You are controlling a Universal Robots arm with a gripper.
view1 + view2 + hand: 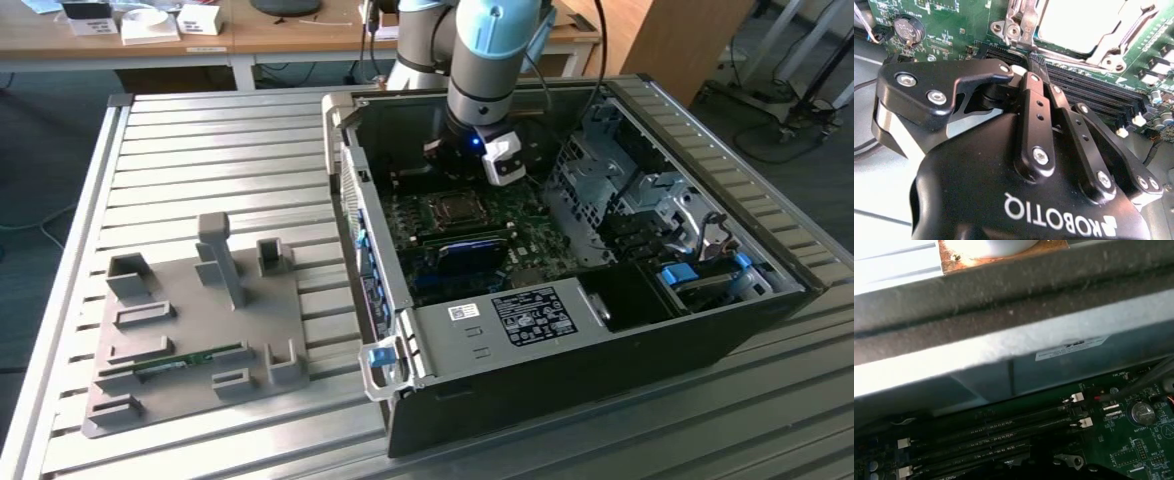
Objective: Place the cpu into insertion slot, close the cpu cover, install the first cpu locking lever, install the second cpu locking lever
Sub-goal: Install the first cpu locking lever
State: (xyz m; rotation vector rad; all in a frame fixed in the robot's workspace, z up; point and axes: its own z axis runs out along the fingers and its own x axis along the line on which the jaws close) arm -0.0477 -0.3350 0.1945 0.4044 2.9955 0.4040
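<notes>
The pincer (1030,62) is shut, its two black tips pressed together with nothing seen between them. In the second wrist view the tips sit just beside one corner of the cover (1136,27), above the long black memory slots (1094,95).

The cpu (1079,22) lies flat on the green board (954,20). Its pale top shines through the window of the cover. The cover lies flat around it, and the cpu is not in the pincer.

The exterior view shows the slot (454,211) as a small square near the middle of the board, deep inside the open case (587,350). The arm (487,60) comes down into the case just behind the slot.

The second wrist view shows a round coin battery (906,27) well off to the side of the pincer. The first wrist view shows that battery too, along with the memory slots and a grey wall of the case rising right next to them. It does not look at the cpu.

The case walls stand on all sides of the board. The grey cage (627,190) is close on the exterior view's right of the slot. The top of the case is open.

Outside the case, on the exterior view's left, a grey tray (200,330) rests on the ribbed tabletop (200,150), well apart from the arm.
</notes>
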